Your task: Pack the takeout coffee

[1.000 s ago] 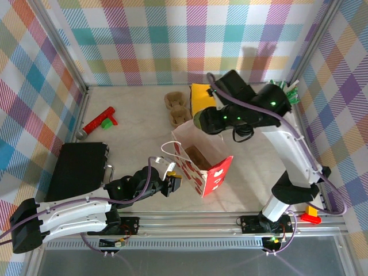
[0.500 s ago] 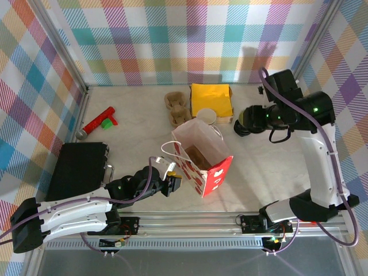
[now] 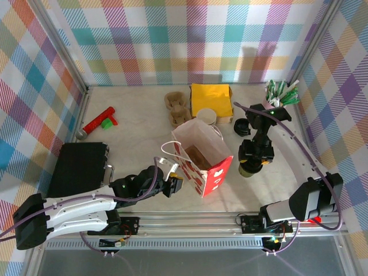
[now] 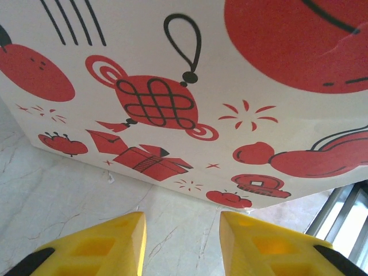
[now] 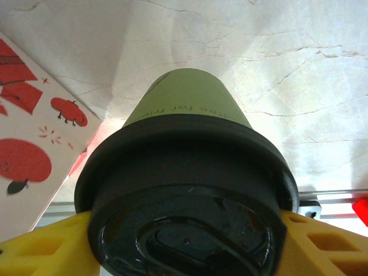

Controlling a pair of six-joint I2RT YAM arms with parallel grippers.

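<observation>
From above, the right jaws were clamped on the takeout coffee (image 3: 248, 170), just right of the open red-and-white paper bag (image 3: 202, 162) standing on the counter (image 3: 138, 132), while the left jaws sat at the bag's near-left side. At the left wrist, the yellow fingers (image 4: 98, 247) were partly spread with nothing between them, facing the bag's printed wall. At the right wrist, yellow fingers (image 5: 40, 247) pressed both sides of the cup's black lid (image 5: 190, 230), its green base pointing toward the counter and the bag at the left.

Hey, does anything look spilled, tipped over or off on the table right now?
Nothing stands out: the takeout coffee sits lidded in the right gripper beside the open paper bag, and no spill shows on the table.
</observation>
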